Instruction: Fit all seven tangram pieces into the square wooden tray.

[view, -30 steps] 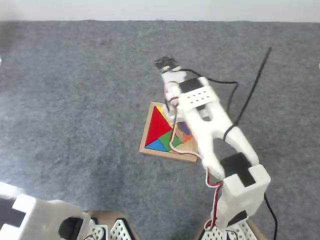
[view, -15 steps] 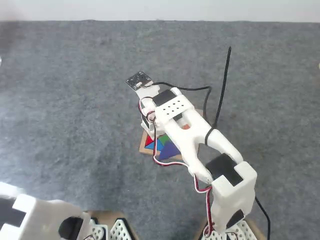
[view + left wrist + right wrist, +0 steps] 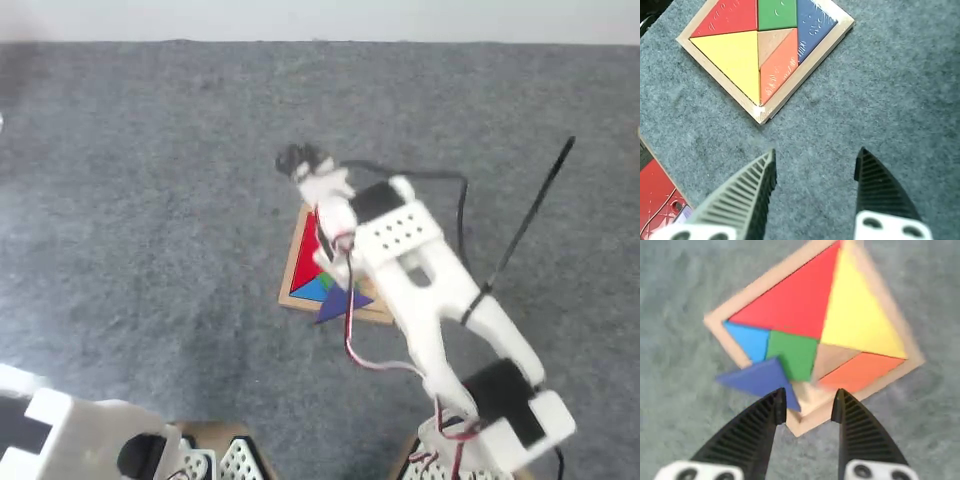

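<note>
Right wrist view: blue triangle beside claw

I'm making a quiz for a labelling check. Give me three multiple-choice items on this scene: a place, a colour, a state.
1. Where does the dark blue triangle lie? A flat in its slot; B across the tray rim, partly over the carpet; C in a gripper.
2. What colour is the square piece? A yellow; B red; C green.
3. How is the right gripper? A open, empty; B shut on the tray; C shut on a piece.
B: its tip overhangs the rim. C: it sits green beside the light blue piece. A: its fingers stand apart, gripping nothing.
</note>
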### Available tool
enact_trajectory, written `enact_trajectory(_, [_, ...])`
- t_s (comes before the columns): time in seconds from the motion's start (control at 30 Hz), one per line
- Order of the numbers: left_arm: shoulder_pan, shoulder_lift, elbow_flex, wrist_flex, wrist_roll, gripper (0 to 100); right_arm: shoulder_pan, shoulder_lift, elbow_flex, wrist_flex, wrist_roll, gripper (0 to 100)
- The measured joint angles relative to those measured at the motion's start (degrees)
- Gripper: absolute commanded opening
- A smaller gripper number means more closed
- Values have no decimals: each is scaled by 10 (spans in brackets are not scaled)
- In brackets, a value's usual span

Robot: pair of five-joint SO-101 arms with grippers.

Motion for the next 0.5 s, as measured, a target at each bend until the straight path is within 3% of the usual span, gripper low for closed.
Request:
enact_trajectory(0.2, [0, 0, 0, 0, 0, 250, 8, -11, 139, -34, 27, 151])
enact_trajectory(0.5, [0, 0, 0, 0, 0, 250, 11, -14, 184, -82, 35, 151])
